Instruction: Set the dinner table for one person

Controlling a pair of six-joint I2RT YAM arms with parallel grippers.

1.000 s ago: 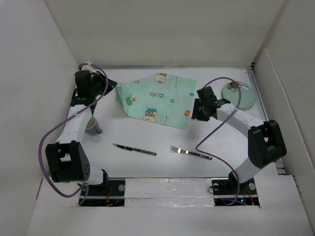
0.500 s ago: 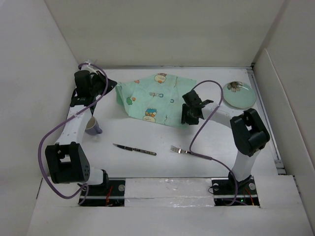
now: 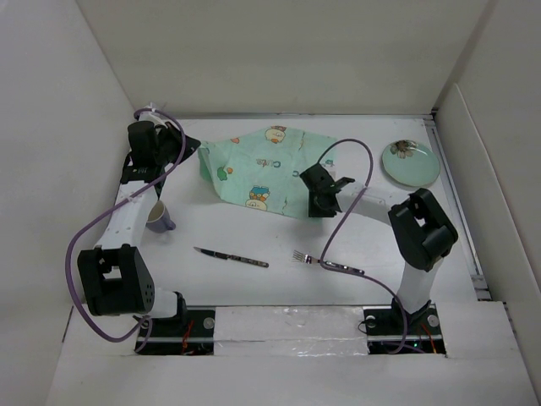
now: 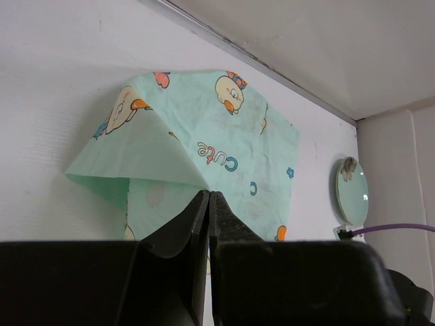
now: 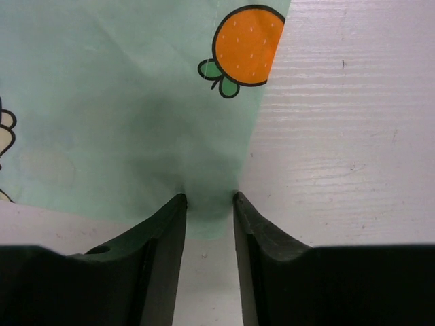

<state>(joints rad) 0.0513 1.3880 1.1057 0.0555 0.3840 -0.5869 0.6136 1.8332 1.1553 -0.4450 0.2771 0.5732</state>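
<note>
**A:** Entry: where is the large flat matte white counter?

**B:** Under everything, wall to wall. It is rigid and fixed, with nothing on it to grip. I judge its matte face will let cloth drag flat. What I take hold of is the mint-green cartoon-printed cloth placemat, rumpled at the far middle. It is light, limp and folds on itself.

**A:** Claws?

**B:** I see my right claw narrowly parted astride the placemat's near-right corner, by the orange print, not clamped. I see my left claw clenched on the placemat's far-left end, holding it up. I'd pinch that corner low.
</note>
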